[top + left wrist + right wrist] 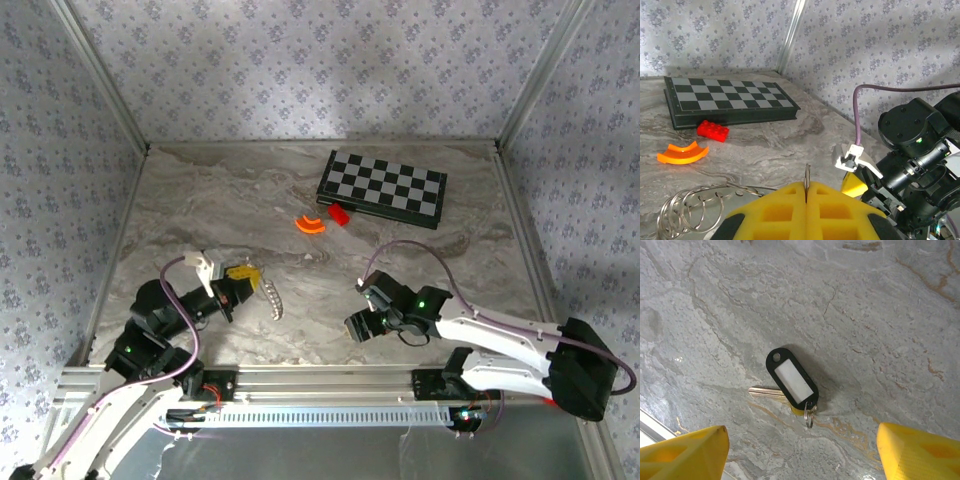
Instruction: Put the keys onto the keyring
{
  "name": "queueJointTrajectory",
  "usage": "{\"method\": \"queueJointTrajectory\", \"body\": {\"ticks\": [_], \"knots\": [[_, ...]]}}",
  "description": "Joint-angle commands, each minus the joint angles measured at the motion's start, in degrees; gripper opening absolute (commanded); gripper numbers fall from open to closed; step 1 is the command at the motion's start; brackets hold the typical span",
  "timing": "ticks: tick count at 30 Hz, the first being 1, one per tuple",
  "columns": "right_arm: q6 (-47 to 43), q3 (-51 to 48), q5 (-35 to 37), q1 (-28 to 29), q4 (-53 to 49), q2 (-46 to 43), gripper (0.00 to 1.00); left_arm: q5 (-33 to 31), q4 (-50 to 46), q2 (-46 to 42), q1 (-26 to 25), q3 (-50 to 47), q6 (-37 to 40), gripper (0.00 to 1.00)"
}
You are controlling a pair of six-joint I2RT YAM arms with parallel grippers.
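Clamping the keyring (807,177) edge-on between closed yellow pads (775,212), the left gripper (806,195) sits at near left, with the ring's silvery loops dangling above the marble table (200,200) just right of it. Right gripper (800,440) hangs at near right, jaws spread wide, nothing in them. Key (790,382), a dark oblong head over a short silvery blade, lies flat on the table beneath that gap, untouched.

Left gripper (806,194) tight on keyring (807,176)
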Motion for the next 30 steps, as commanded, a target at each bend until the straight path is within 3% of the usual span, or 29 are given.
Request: {"method": "queueJointTrajectory", "body": {"ticks": [1,18,30], "knots": [[1.8,-1.2,1.8,0.3,-0.3,-1.4,0.79,1.5,3.0,-0.1,-0.9,2.6,-0.3,0.0],[1.9,-1.6,1.1,1.6,0.9,2.2,0.69,0.4,2.9,-1.7,-3.0,1.2,-0.4,0.0],[0.7,-1.2,1.4,1.5,0.4,6.9,0.46,0.4,3.7,-1.5,-2.9,1.0,-0.3,0.0]]}}
